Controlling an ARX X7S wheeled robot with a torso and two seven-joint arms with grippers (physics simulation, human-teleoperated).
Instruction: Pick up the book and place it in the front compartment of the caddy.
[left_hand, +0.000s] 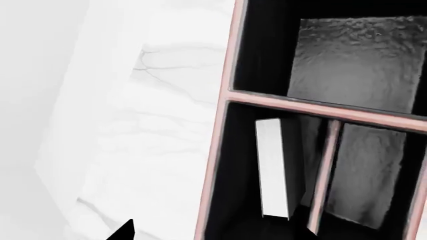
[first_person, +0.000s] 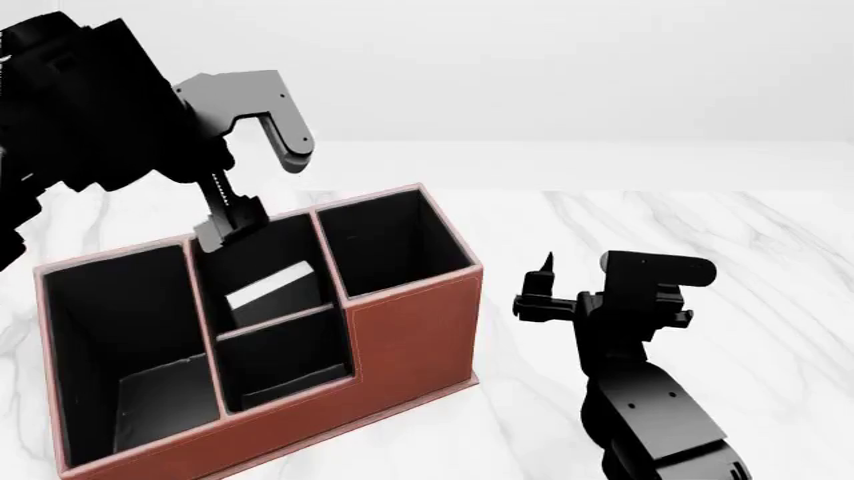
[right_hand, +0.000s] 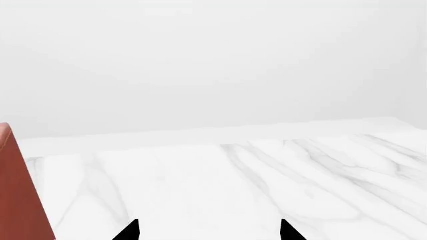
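The caddy (first_person: 400, 340) is a reddish-brown box with black cells, standing on the marble at the left. The book (first_person: 272, 287) leans inside its middle cell, just behind the low cross divider, white page edges up. From above, the left wrist view shows the book (left_hand: 272, 170) inside the caddy (left_hand: 215, 165), with nothing gripping it. My left gripper (first_person: 230, 225) hangs just above that cell, open and empty; one fingertip (left_hand: 124, 232) shows over the marble and the other is lost against the black interior. My right gripper (first_person: 538, 288) sits open and empty to the right of the caddy.
The white marble tabletop (first_person: 721, 230) stretches to the right and behind the caddy, ending at a far edge before a plain pale wall. The right wrist view has bare marble (right_hand: 220, 180) ahead and the caddy's corner (right_hand: 17, 195) at one side.
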